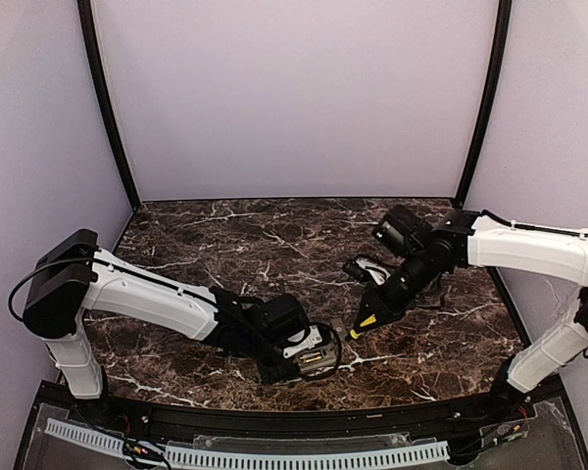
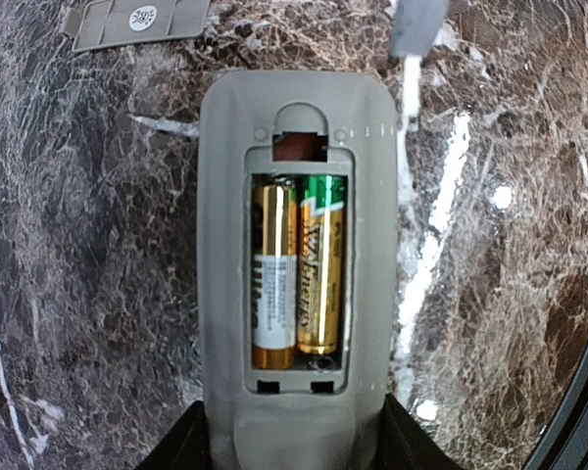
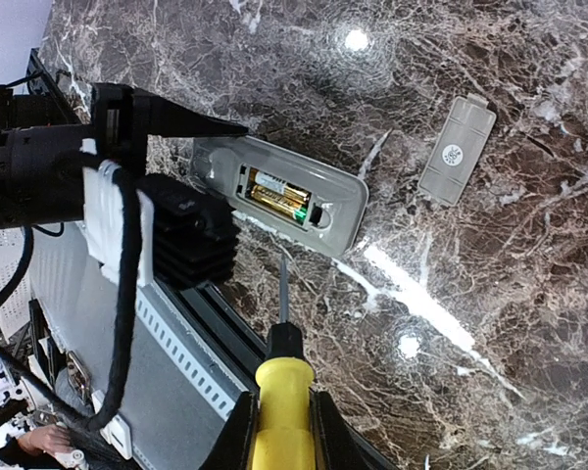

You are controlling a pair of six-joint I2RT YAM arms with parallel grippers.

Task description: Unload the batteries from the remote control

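Remote control [image 2: 220, 245], bay open, is clenched in left tool [image 2: 294, 446]; right tool [image 3: 282, 431] grips screwdriver [image 3: 282, 382] near it, so prying out batteries [image 2: 296, 279] seems next.

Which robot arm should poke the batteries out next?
Right, most likely. The right end effector holds the screwdriver, its tip pointing toward the batteries lying uncovered in the remote control. The left end effector is busy gripping that remote control.
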